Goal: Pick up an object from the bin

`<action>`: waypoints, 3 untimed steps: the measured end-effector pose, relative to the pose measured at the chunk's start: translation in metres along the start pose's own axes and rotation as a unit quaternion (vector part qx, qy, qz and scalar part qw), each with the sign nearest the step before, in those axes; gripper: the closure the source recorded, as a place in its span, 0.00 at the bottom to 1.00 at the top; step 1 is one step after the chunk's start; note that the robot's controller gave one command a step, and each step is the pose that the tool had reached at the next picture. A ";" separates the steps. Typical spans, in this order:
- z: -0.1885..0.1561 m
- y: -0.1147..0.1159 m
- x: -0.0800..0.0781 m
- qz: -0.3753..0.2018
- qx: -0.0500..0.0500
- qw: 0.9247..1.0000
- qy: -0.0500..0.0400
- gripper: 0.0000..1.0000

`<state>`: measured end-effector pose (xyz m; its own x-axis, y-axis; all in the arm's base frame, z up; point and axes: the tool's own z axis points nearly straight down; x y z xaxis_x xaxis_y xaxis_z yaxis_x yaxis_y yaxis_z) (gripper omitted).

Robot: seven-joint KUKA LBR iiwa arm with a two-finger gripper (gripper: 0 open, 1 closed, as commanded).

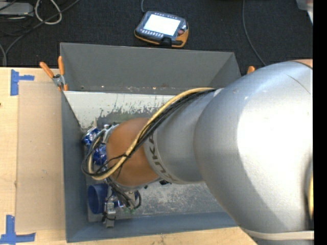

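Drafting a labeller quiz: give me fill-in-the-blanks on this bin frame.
1. The arm reaches into the bin from the view's ____.
2. The cover on the arm's wrist is ____.
3. The round thing beside the tool, in the bin's lower left corner, is ____.
4. The bin's walls are ____ metal.

Missing words: right; orange; blue; grey.

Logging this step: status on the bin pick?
Gripper low at the bin's lower-left corner. Dark blue cup-like thing right beside it, on its left; no grasp confirmed. Arm hides much of the floor.
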<state>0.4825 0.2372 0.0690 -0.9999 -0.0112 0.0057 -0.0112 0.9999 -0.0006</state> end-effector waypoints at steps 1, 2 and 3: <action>-0.065 -0.013 -0.021 -0.016 0.000 1.000 -0.007 0.00; -0.031 -0.004 0.002 0.033 0.002 0.999 0.004 0.00; 0.000 -0.009 -0.008 0.137 -0.001 0.991 -0.005 0.00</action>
<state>0.4905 0.2288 0.0687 -0.9655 0.2605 -0.0045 0.2605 0.9655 0.0005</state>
